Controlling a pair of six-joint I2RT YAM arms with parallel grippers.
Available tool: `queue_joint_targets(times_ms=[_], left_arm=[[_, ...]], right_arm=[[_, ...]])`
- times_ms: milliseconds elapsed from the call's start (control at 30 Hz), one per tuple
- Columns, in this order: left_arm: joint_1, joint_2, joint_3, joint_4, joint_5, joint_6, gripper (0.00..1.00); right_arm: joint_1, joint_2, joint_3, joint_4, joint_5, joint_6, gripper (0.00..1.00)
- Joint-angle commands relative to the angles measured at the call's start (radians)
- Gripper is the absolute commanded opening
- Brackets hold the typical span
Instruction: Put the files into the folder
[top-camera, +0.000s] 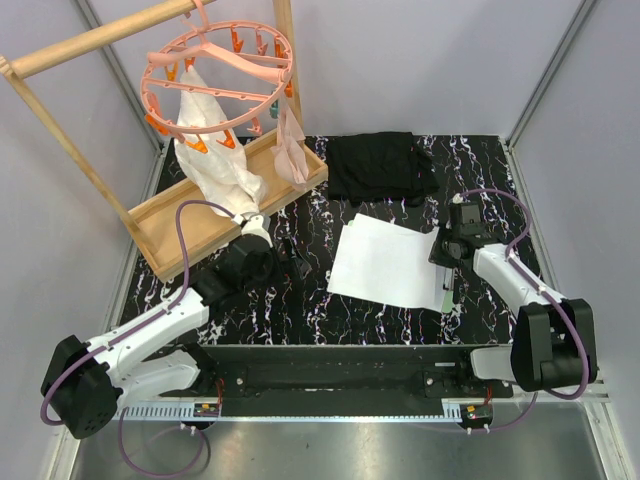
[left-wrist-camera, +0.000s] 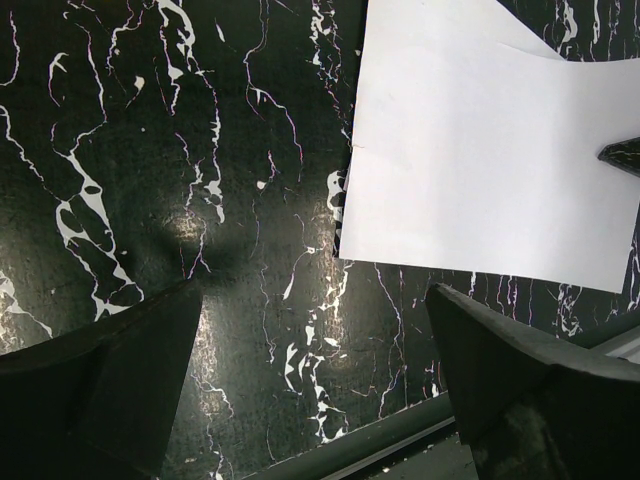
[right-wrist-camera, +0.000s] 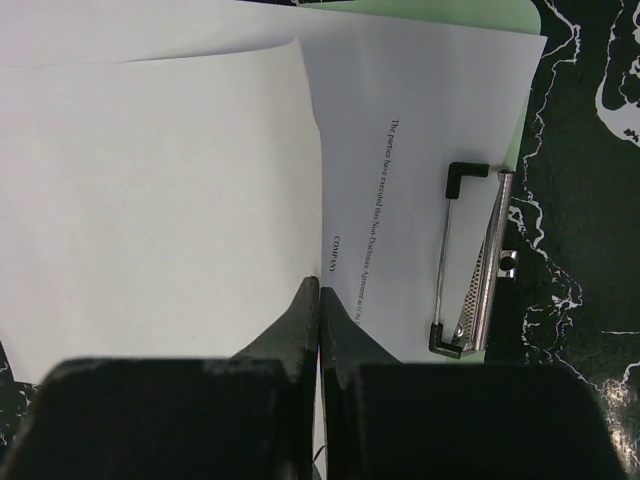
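The files (top-camera: 385, 262) lay mid-counter (top-camera: 300, 305) on the pale green folder (right-wrist-camera: 510, 14), which showed only past their edges. Its black-and-metal clip (right-wrist-camera: 478, 258) sat on a printed sheet (right-wrist-camera: 400, 180). The right gripper (right-wrist-camera: 318, 290), at the stack's 3 o'clock side, was pressed together, pinching the curled edge of the top sheet (right-wrist-camera: 150, 200). The left gripper (left-wrist-camera: 312, 300) was spread above bare counter at the stack's 9 o'clock. A black cloth (top-camera: 380, 165) lay at 12 o'clock.
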Motion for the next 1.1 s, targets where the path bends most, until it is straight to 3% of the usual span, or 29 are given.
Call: queue_joint_targets(times_ms=[0,1067], left_arm=[[-0.003,-0.004,0.01,0.058,0.019,0.021,0.99],[-0.003,0.019,0.007,0.08,0.047,0.021,0.99]], right_arm=[[-0.011,0.022,0.048,0.026,0.029,-0.02,0.0],[-0.058,0.118,0.073,0.055,0.037,0.047,0.0]])
